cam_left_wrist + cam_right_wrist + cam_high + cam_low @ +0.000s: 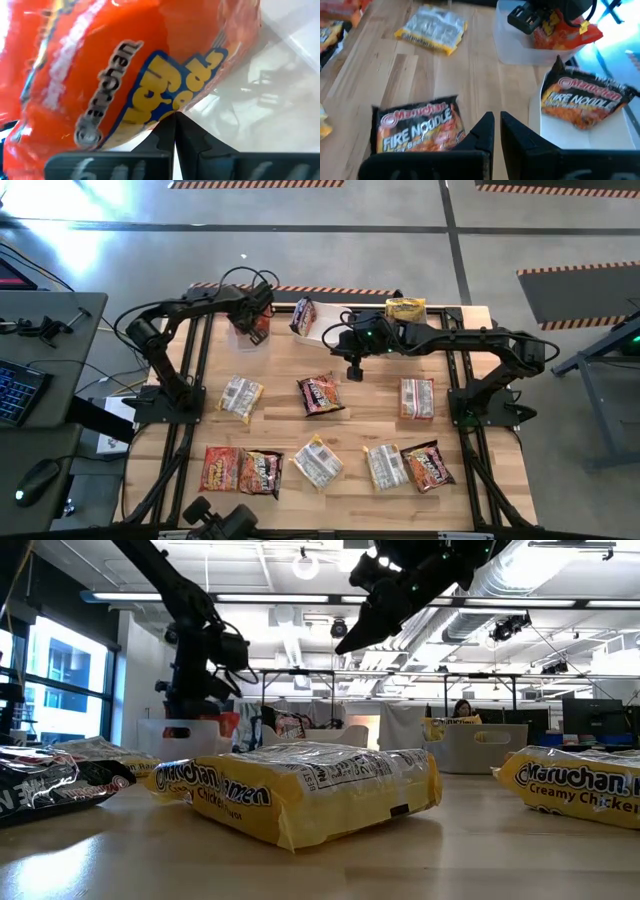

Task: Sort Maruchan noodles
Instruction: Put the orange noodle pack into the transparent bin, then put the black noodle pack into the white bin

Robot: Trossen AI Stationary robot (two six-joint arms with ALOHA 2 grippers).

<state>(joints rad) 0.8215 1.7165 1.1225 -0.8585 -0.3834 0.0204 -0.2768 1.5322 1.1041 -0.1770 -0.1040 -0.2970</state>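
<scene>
- Over the far-left tub (243, 338), my left gripper (258, 320) is pinched shut on nothing, against a red-orange packet (115, 75), which is already in the tub but not yet lying flat inside.
- My right gripper (354, 370) hovers mid-table with its fingers together and nothing between them, just beyond the dark Fire Noodle packet (417, 127).
- Another dark packet (585, 100) already sits in the middle tub (545, 125), and a yellow one (405, 308) in the far-right tub.
- Eight packets lie loose on the table (360, 420), so sorting is at an early stage.
- Opening should be slow, since crinkly film may cling to a finger.
</scene>
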